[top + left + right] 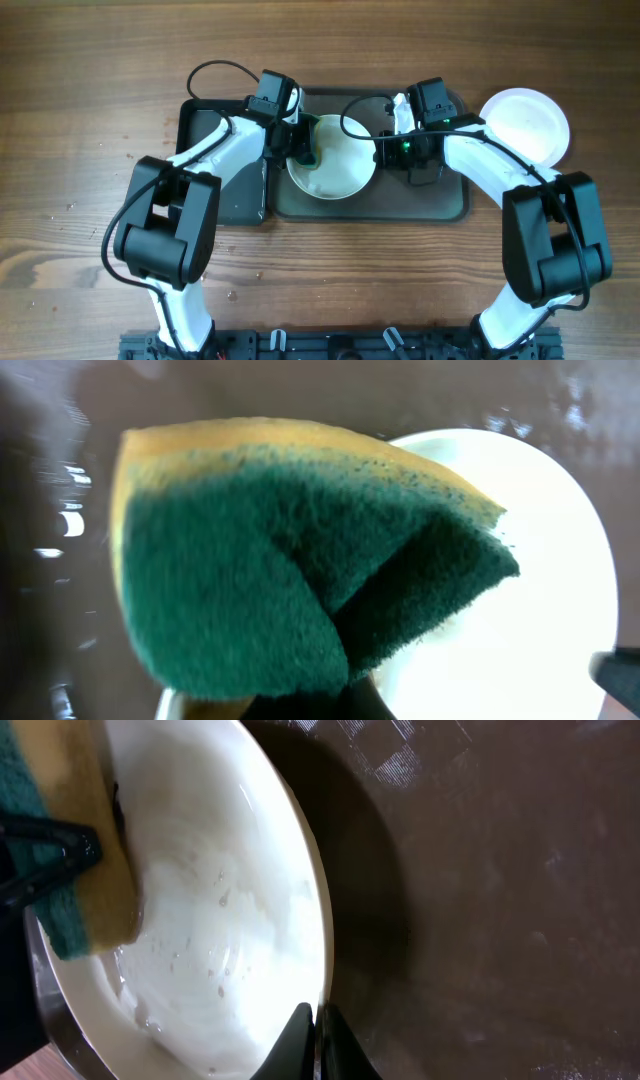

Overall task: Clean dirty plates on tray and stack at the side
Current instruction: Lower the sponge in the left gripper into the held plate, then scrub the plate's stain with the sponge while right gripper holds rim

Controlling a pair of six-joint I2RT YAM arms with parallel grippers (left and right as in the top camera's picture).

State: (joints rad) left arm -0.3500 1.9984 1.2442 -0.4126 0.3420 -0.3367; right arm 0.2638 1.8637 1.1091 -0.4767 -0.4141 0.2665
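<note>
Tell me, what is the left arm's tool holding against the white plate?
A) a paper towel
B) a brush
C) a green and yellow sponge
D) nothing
C: the left tool grips a sponge, green on one face and yellow on the other, set against the plate on the tray.

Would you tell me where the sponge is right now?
Overhead, the sponge is in the left gripper, on the plate's left edge over the tray.

A wet white plate point(340, 165) lay on the dark-grey tray point(440, 205). A second plate point(527, 122) sat just beside the tray's right end.
</note>
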